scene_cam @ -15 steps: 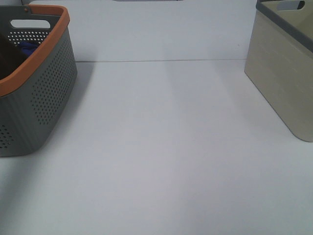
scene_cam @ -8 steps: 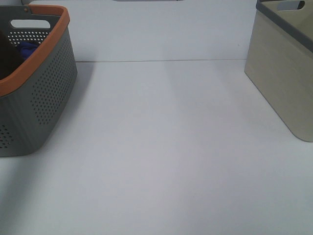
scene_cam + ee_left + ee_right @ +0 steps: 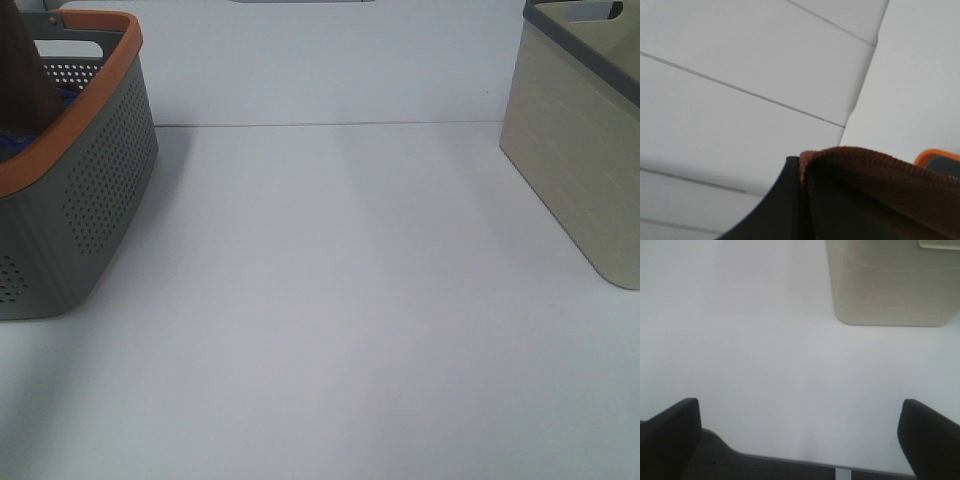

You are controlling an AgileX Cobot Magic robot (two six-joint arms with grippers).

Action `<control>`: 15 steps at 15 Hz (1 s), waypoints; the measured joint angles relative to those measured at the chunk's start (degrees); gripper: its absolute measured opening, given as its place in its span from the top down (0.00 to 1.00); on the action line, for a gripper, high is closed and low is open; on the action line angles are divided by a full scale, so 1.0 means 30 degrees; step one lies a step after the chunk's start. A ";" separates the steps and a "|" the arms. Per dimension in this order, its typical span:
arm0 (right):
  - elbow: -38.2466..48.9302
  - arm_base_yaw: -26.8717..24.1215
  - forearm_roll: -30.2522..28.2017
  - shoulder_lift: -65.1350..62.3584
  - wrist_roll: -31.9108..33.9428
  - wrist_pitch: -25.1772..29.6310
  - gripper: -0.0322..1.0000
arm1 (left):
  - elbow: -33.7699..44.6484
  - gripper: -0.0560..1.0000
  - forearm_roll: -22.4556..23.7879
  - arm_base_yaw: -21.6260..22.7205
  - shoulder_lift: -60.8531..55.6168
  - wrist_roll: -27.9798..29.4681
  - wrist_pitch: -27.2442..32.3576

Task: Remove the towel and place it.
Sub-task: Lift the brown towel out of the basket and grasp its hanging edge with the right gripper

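The dark reddish-brown towel (image 3: 22, 75) hangs in a stretched cone above the grey basket with the orange rim (image 3: 100, 190) at the far left, running out of the top of the high view. In the left wrist view my left gripper (image 3: 804, 172) is shut on the towel's stitched edge (image 3: 870, 172), pinched against a black finger (image 3: 780, 205). The left gripper itself is out of the high view. My right gripper (image 3: 800, 440) is open and empty over the bare table, with its fingers (image 3: 670, 432) wide apart.
A blue cloth (image 3: 12, 146) lies in the basket under the towel. A beige bin with a grey rim (image 3: 580, 140) stands at the far right and shows in the right wrist view (image 3: 890, 285). The white table (image 3: 340, 300) lies between them.
The towel has risen out of the basket: it lay low inside before and now hangs stretched upward past the rim. The right gripper's side shows no change.
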State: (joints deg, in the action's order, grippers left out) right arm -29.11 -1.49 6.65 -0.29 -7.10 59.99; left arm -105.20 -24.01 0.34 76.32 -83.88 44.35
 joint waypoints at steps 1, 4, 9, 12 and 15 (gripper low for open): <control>-0.0191 0.0000 0.0267 0.0057 -0.0134 -0.0497 0.04 | -0.0019 0.95 -0.1967 0.0000 0.0038 -0.1490 -0.0248; -0.0516 0.0000 0.4068 0.2597 -0.3075 -0.3189 0.04 | -0.0115 0.95 -0.5462 -0.1757 0.1108 -0.5424 -0.0477; -0.0592 0.0000 1.4706 0.8613 -1.3522 -0.4756 0.04 | -0.0115 0.95 -0.4507 -0.6723 0.3820 -0.6417 -0.2597; -0.0592 0.0000 2.1066 1.2338 -2.0531 -0.4832 0.04 | -0.0115 0.95 -0.3132 -0.9015 0.5634 -0.6436 -0.3342; -0.0592 0.0000 2.3701 1.4763 -2.4122 -0.4947 0.04 | -0.0115 0.95 -0.2196 -1.0199 0.6761 -0.6436 -0.3400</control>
State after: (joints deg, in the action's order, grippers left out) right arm -30.88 -1.49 77.75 44.00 -79.47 45.15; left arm -105.54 -30.60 -30.25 96.60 -103.19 34.15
